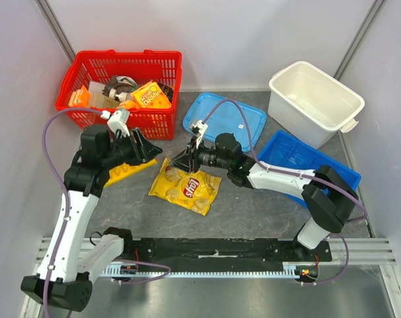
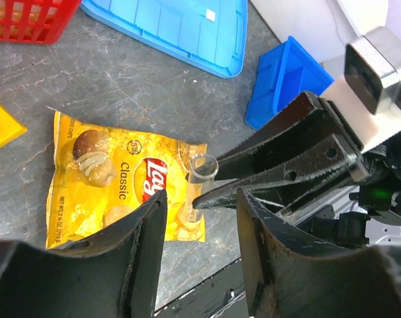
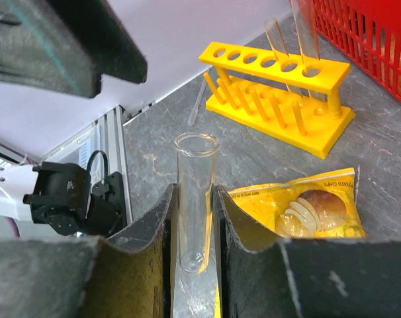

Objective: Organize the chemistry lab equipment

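Tube [image 3: 196, 199] is sitting upright in the right gripper [image 3: 194, 193]. The jaws are narrow and pinching the glass, with the mouth end standing clear of the fingertips. It's hanging mid-table, over the far edge of the chip bag [image 1: 185, 187]. The left gripper [image 2: 200, 199] is facing it with jaws standing wide and nothing in them, and the tube is just past its tips. In the top view the rack [image 1: 124, 173] is sitting at 9 o'clock of the tube, partly under the left arm, and the basket [image 1: 121, 86] is at 11. Two tubes are already standing in holes at one end of the rack, and the other holes are looking free.

I'm reading this as a handover to left, since the rack is sitting on left's side. For doing it well:
- You're lining left up square to the tube, so both pads are landing flat on bare glass, not on the rim.
- You're closing left gently, since it's glass. Right is letting go only once left is gripping firmly.
- You're backing right straight out toward 3 o'clock, with no twisting.
- You're keeping the tube vertical while carrying it to 9 o'clock and aiming for a free hole away from the two standing tubes.
- You're lowering it straight down, not dropping it.
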